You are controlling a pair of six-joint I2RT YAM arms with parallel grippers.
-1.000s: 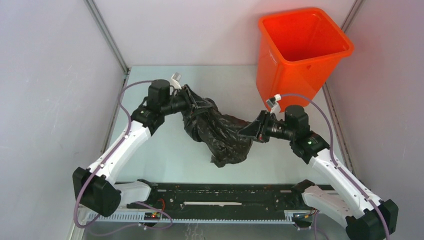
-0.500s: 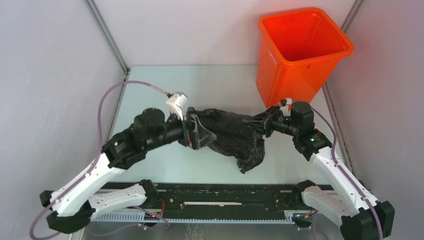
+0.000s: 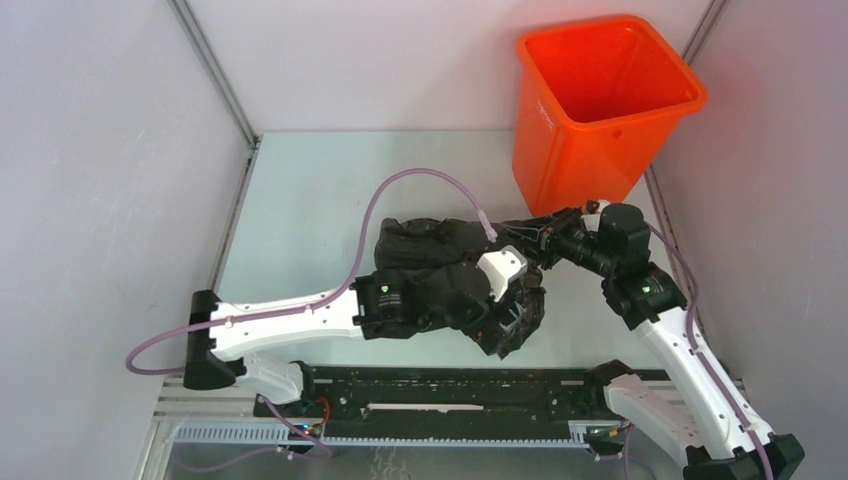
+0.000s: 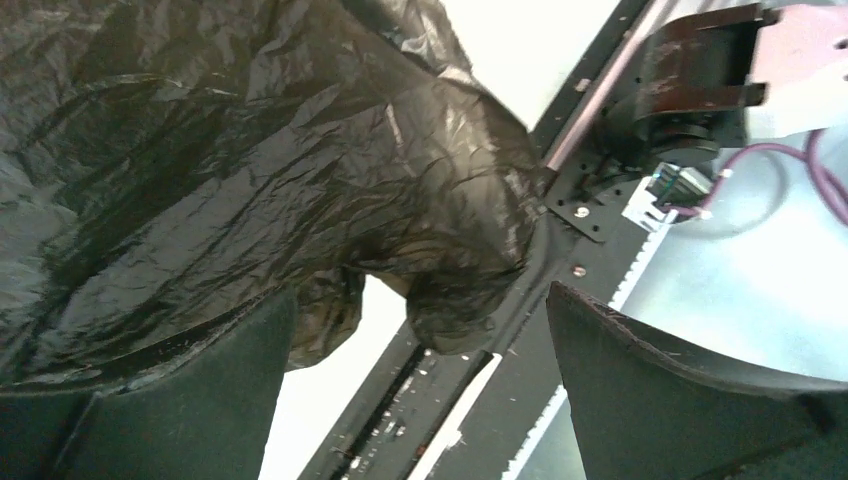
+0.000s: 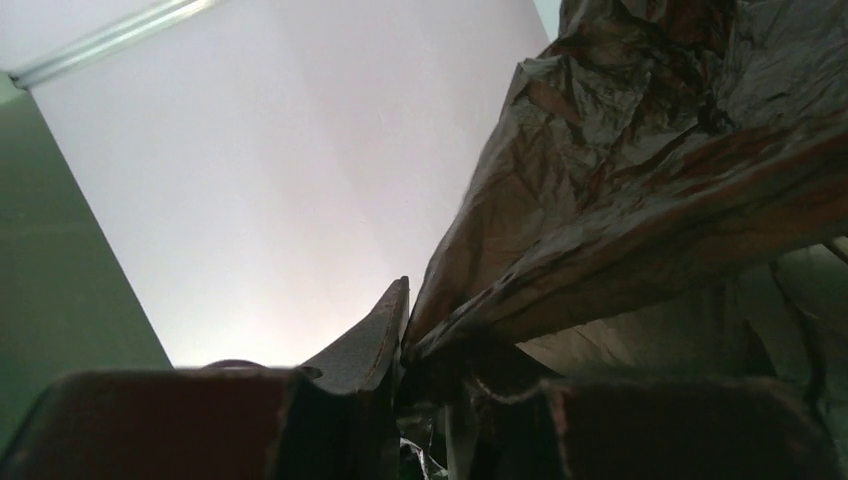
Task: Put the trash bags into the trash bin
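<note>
- Top external view: the trash bag (image 3: 430,243) hangs bunched above the table (image 3: 300,200), just in front of the trash bin (image 3: 560,150), not yet inside it.
- The right gripper (image 3: 532,237) sits at the bag's bin-side edge. In the right wrist view its jaws are pressed together on a fold of the film (image 5: 620,200), probably so that this edge can be lifted toward the rim.
- The left gripper (image 3: 512,308) is at the bag's near, drooping end. In the left wrist view its fingers (image 4: 200,400) stand wide apart, with the bag draped against one of them and nothing pinched. It looks set to gather the loose bulk.
- The bin stands in the far right corner with its mouth well above the bag, so its near wall blocks the straight path.
- The left arm (image 3: 300,318) stretches low across the table, its purple cable (image 3: 400,185) arching beside the bag.
- The black rail (image 3: 450,385) runs along the near edge, just beneath the bag's hanging tail in the left wrist view.
</note>
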